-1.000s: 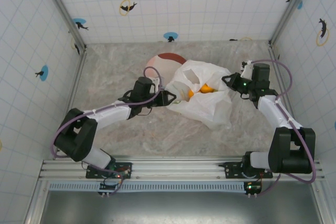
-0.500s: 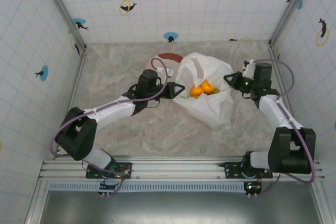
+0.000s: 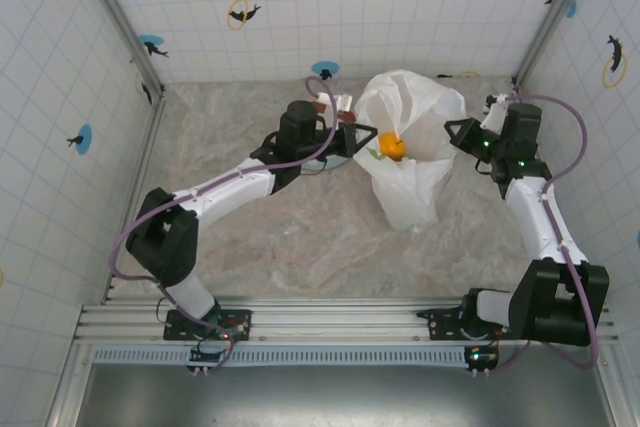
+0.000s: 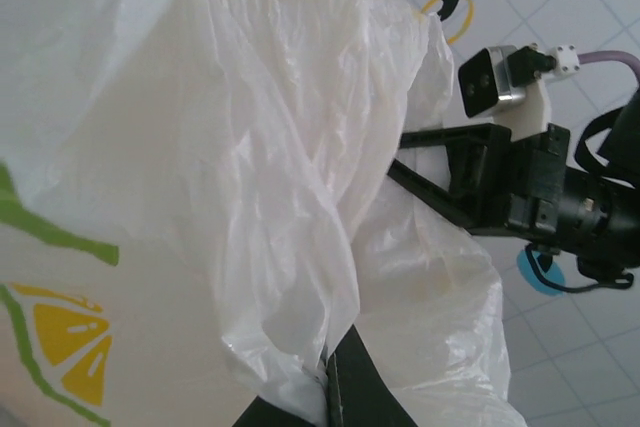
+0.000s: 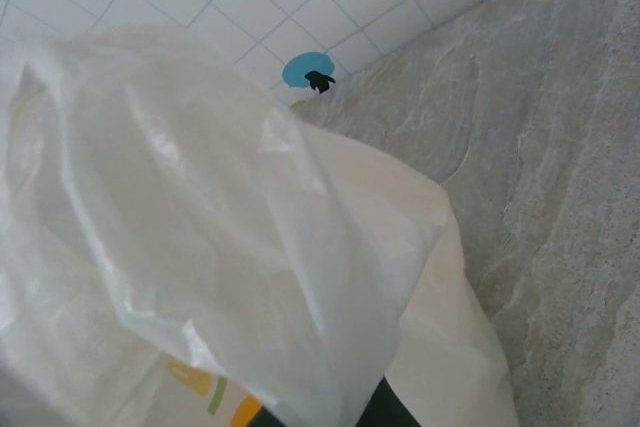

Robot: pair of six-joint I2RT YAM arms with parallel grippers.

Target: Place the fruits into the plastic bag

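Bag position: the plastic bag [image 3: 412, 182] hung mouth-up between my two arms, toward the far right of the worktop [image 3: 250, 237]. I could not tell whether its foot touched the surface.
Left gripper: the left gripper [image 3: 356, 133] was clenched on the bag's left rim. In its wrist view the film bunched straight down into the dark finger.
Right gripper: the right gripper [image 3: 452, 134] was clamped on the opposite rim. In its own wrist view the crinkled film ran right up to the finger at the bottom edge.
Fruits: one orange fruit [image 3: 393, 147] showed in the open mouth with a touch of green beside it. The rest I could not count through the film.
Print: a green mark [image 4: 60, 232] and a yellow citrus slice [image 4: 70, 337] sat on the wall nearest the left wrist.
Handling, my judgement: the film is thin, soft and slippery and weighs almost nothing itself. The load would be the fruit sunk low in the belly, so I expected sag and swing.
Where to hold: I judged the rim or loop handles best, with gathered folds pinched rather than a single layer.
Risk: spreading the arms too far could stretch or tear the film, or slip it out of a pinch.
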